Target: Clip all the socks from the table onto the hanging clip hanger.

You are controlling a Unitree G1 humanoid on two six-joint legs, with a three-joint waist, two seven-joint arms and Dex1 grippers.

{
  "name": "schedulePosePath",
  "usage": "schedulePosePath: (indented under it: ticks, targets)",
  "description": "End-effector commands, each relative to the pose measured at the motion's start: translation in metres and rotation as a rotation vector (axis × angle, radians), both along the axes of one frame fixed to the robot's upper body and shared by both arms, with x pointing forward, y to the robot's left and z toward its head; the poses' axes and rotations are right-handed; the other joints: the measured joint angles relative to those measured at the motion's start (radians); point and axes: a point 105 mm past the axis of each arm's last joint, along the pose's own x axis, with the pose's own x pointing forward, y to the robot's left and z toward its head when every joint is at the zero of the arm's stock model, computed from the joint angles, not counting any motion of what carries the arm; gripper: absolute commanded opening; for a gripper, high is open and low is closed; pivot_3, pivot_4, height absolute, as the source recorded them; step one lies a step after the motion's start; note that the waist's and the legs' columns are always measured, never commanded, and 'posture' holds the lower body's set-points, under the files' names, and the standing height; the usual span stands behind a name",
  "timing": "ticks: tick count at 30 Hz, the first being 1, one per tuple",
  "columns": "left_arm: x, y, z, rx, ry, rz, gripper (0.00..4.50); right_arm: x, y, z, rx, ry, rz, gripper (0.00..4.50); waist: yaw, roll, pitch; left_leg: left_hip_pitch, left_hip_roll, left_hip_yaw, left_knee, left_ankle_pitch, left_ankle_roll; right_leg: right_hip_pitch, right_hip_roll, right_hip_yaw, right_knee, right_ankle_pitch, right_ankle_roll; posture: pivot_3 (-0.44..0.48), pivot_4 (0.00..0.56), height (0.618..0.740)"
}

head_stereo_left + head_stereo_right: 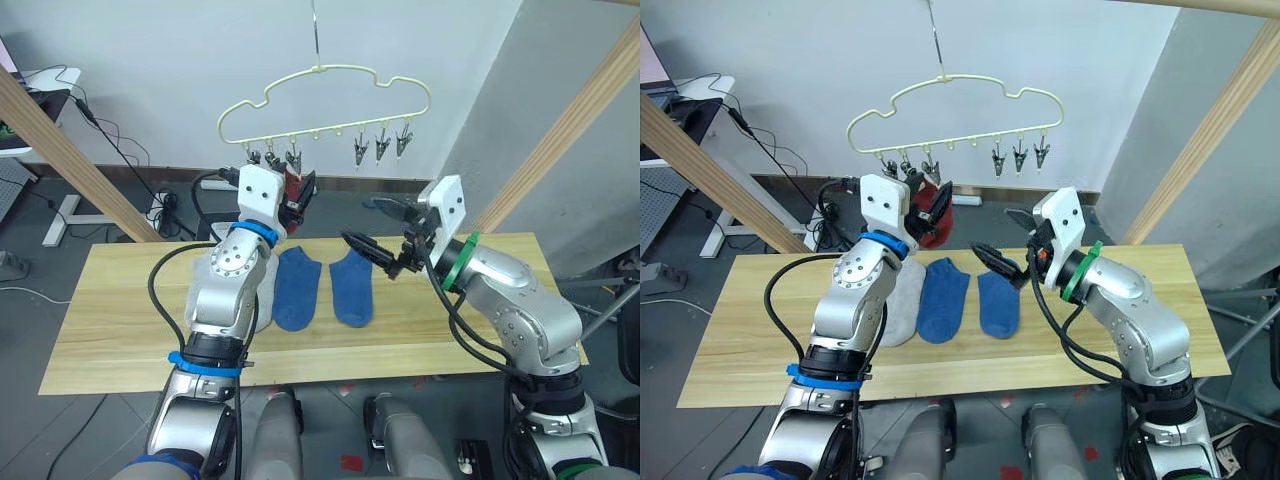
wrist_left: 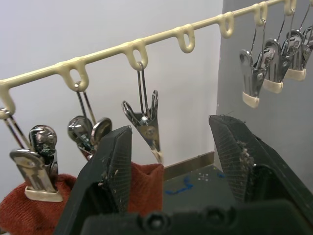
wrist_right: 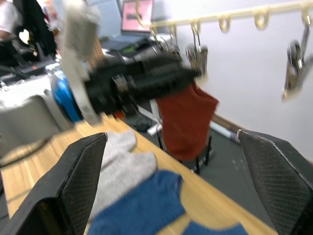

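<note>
Left gripper (image 2: 171,161): you have it raised just below the left end of the hanger's clip row, fingers spread apart with nothing between them. In the left wrist view one finger (image 2: 110,171) stands just in front of the hanging red cloth.

Right gripper (image 1: 375,228): you hold it above the table's far middle, pointing left toward the other arm, fingers wide open and empty, over the far end of the right blue sock.

Clip hanger (image 1: 325,85): pale yellow, cloud-shaped, hanging by its thin hook in front of the white wall, above the table's far edge. You see grey metal clips in two groups, three at the left (image 1: 272,155) and three at the right (image 1: 381,145), with bare loops between them.

Rust red sock (image 3: 186,120): it hangs from the left group of clips, just beside your left gripper. The left wrist view shows red cloth under the two leftmost clips; whether it is one sock or two you cannot tell.

Blue socks: two lie flat side by side on the middle of the table, the left one (image 1: 297,288) and the right one (image 1: 352,286), close together.

Grey socks (image 1: 900,305): two lie on the table just left of the blue pair, partly hidden behind your left arm.

Table (image 1: 130,300): light wood, long, running left to right beneath both arms.

Wooden beams (image 1: 65,150): slanting uprights stand at the far left and far right of the table.
</note>
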Motion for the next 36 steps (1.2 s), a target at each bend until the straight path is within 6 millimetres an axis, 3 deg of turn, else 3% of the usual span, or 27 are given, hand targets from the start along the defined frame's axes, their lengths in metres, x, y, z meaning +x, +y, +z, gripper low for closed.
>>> schedulePosePath:
  ticks: [1,36]
  targets:
    - [0.002,0.004,0.015,-0.009,-0.069,0.033,2.75,-0.008,-0.001,0.021,0.035,-0.066,0.029,4.5,0.0,0.0,0.0,0.0,0.0,0.0,0.0,0.0,0.0,0.0,0.0,0.0,0.0,0.0,0.0,-0.012,0.262,0.74]
    - [0.018,-0.019,0.025,-0.037,-0.108,-0.019,2.75,-0.004,-0.001,0.026,0.005,-0.089,-0.02,4.5,-0.011,0.0,0.0,-0.005,0.0,-0.002,0.008,0.0,0.0,0.0,0.0,-0.002,0.001,0.001,0.001,-0.047,0.272,0.74]
